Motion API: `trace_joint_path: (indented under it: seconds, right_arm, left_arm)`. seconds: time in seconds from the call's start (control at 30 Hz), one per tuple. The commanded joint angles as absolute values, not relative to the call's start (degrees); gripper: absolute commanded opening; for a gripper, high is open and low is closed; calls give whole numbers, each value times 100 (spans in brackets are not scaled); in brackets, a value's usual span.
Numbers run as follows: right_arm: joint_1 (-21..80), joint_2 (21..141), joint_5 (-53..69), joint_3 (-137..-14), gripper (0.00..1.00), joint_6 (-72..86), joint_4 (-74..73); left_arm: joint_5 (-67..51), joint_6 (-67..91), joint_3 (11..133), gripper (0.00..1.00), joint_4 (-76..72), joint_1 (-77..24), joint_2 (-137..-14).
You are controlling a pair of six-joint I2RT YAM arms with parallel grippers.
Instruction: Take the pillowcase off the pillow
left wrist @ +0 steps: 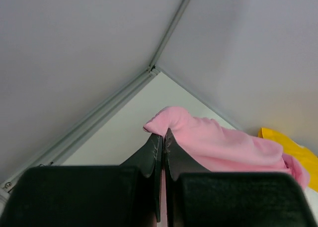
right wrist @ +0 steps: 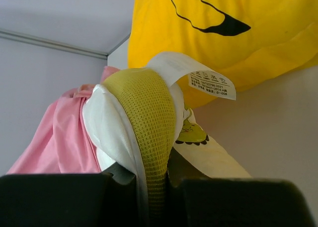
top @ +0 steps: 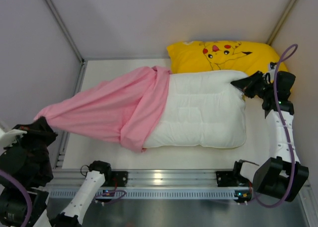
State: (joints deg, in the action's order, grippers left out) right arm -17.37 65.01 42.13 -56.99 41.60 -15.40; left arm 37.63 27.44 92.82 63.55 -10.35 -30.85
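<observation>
The white pillow point(top: 203, 110) with thin yellow edge trim lies across the table's middle. The pink pillowcase point(top: 107, 108) still covers only its left end and stretches out to the left. My left gripper point(top: 42, 123) is shut on the pillowcase's far left end, which shows in the left wrist view point(left wrist: 198, 137) pinched between the fingers point(left wrist: 164, 137). My right gripper point(top: 243, 85) is shut on the pillow's upper right corner; the right wrist view shows the yellow mesh trim point(right wrist: 149, 117) clamped between the jaws, with a white label point(right wrist: 198, 75) above.
A yellow cartoon-print pillow point(top: 223, 55) lies behind the white one, against the back wall, and fills the top of the right wrist view point(right wrist: 223, 33). White walls with metal posts point(top: 59, 23) enclose the table. A metal rail point(top: 164, 180) runs along the near edge.
</observation>
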Motion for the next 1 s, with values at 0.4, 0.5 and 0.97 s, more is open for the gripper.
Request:
trace_joint_path:
  seconds: [0.4,0.5,0.97]
  right_arm:
    - [-1731,6583,3823,-5897,0,4263,-703]
    - [-1731,6592,3814,-5906,0,4254,-721]
    - [-1652,6592,3770,-5906,0,4263,-729]
  left_arm:
    - [5932,2057,10124,0,6232,-1977,-2988]
    - [6161,1978,10414,0,6240,-2162,-2962]
    - [6460,1942,10652,0,6425,-2531,-2725]
